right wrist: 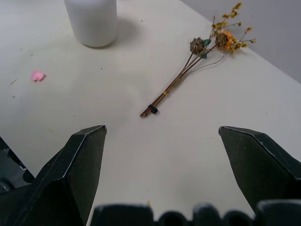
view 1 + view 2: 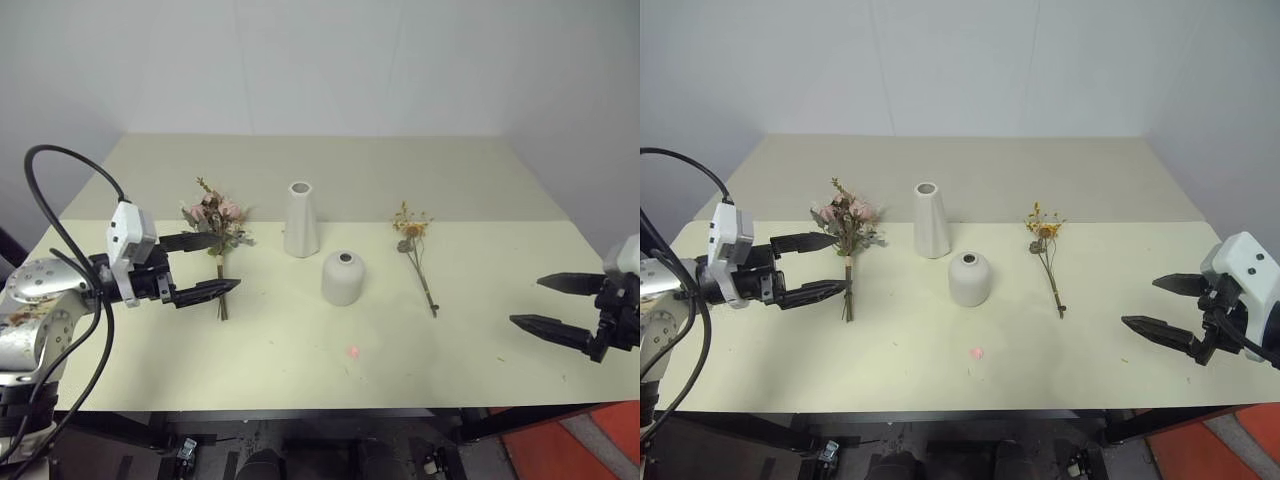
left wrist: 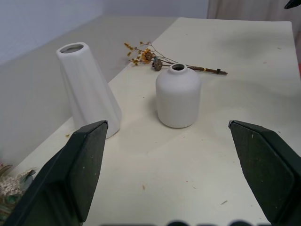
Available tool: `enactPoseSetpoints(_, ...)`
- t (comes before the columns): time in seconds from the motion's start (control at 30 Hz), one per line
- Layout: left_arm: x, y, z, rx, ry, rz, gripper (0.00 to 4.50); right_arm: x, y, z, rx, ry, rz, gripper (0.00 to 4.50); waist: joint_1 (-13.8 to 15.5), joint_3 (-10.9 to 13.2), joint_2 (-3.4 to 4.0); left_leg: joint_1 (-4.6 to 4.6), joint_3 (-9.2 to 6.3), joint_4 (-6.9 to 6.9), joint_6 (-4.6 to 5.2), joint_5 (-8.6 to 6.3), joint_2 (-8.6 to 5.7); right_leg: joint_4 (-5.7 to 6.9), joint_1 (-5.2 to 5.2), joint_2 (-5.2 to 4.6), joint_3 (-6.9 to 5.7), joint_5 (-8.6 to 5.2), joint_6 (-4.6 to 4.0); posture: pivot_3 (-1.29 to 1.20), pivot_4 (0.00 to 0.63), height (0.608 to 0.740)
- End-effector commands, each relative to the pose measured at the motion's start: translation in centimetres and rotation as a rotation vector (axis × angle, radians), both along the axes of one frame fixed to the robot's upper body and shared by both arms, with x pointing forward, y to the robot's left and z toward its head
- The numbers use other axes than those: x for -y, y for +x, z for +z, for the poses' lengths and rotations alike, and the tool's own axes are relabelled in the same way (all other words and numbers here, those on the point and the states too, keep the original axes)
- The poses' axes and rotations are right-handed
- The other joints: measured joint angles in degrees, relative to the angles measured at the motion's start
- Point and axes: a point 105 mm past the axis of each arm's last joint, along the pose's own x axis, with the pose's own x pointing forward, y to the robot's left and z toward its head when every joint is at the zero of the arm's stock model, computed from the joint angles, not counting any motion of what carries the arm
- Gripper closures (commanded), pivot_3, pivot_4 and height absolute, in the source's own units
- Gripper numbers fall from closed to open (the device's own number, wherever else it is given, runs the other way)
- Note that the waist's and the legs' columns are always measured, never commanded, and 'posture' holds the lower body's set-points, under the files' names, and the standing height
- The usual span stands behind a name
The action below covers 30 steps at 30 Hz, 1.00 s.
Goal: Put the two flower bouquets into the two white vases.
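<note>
Both vases, the tall cone (image 2: 300, 220) and the short dome (image 2: 342, 277), stand empty mid-bench (image 2: 480, 190), flanked by the flat-lying rose bunch (image 2: 215, 228) and yellow sprig (image 2: 414, 245); left gripper (image 2: 212, 264) and right gripper (image 2: 545, 304) gape wide, empty, apparently one per bouquet.

Rose bunch's (image 2: 214, 222) stem behind left pincer (image 2: 222, 262)

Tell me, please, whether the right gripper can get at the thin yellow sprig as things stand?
Probably yes: the right gripper is open, and bare table lies between it and the thin yellow sprig.
</note>
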Motion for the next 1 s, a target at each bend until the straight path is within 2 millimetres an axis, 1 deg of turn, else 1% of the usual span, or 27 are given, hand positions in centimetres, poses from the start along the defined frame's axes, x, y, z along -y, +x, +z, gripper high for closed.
enactPoseSetpoints(0.03,0.1,-0.5,1.7,0.064,-0.013,-0.010,0.03,-0.3,0.2,1.1,0.043,-0.032,0.025,0.00,0.1,0.0,0.00,0.00,0.00,0.00,0.00,0.00,0.00,0.00,0.00,0.00,0.00,0.00,0.00,0.00,0.150,0.740)
enactPoseSetpoints(0.1,0.1,-0.5,2.0,0.079,-0.010,-0.012,0.03,-0.6,0.3,1.0,0.043,-0.035,0.047,0.00,0.1,0.0,0.00,0.00,0.00,0.00,0.00,0.00,0.00,-0.01,0.00,0.00,-0.01,0.00,0.00,0.00,0.150,0.740)
enactPoseSetpoints(0.17,0.0,-0.4,1.7,0.077,-0.001,0.007,0.03,-0.7,0.5,1.2,0.048,-0.032,0.055,0.00,0.1,0.0,0.00,-0.01,0.00,0.00,0.00,0.00,0.00,-0.01,0.00,0.00,-0.01,0.00,0.00,0.00,0.150,0.740)
enactPoseSetpoints(0.37,0.0,-0.8,1.7,0.078,-0.009,0.020,0.03,-0.4,0.9,1.4,0.049,-0.037,0.055,0.00,0.1,0.0,0.00,-0.01,-0.01,-0.01,0.00,0.00,0.00,-0.01,-0.01,0.00,-0.02,0.00,-0.01,0.00,0.150,0.740)
enactPoseSetpoints(0.6,-0.7,-0.9,1.5,0.066,0.000,0.056,0.03,-1.0,1.3,1.5,0.058,-0.030,0.080,0.00,0.0,0.0,0.00,0.01,0.00,-0.01,0.00,0.00,0.01,0.00,-0.01,0.00,-0.01,0.00,-0.01,0.00,0.150,0.740)
enactPoseSetpoints(0.73,-1.2,-0.6,1.4,0.038,-0.017,0.110,0.03,-1.5,1.5,1.6,0.061,-0.028,0.103,0.00,0.1,0.0,0.00,0.00,0.00,-0.01,0.00,0.00,0.00,-0.01,-0.01,0.00,0.00,0.00,0.00,0.00,0.150,0.740)
enactPoseSetpoints(0.8,-1.5,-0.4,1.2,0.036,0.003,0.160,0.03,-1.9,1.8,1.8,0.071,-0.021,0.116,0.00,0.1,0.0,0.00,0.00,-0.01,-0.01,0.00,0.00,0.01,-0.01,-0.02,0.00,-0.01,0.00,-0.01,0.00,0.150,0.740)
enactPoseSetpoints(1.0,-1.4,-1.6,1.4,0.037,-0.005,0.196,0.03,-1.8,2.8,1.4,0.067,-0.018,0.131,0.00,0.0,0.0,0.00,-0.01,0.01,-0.01,0.00,0.00,0.02,-0.01,-0.04,-0.01,-0.01,0.01,-0.01,0.00,0.150,0.740)
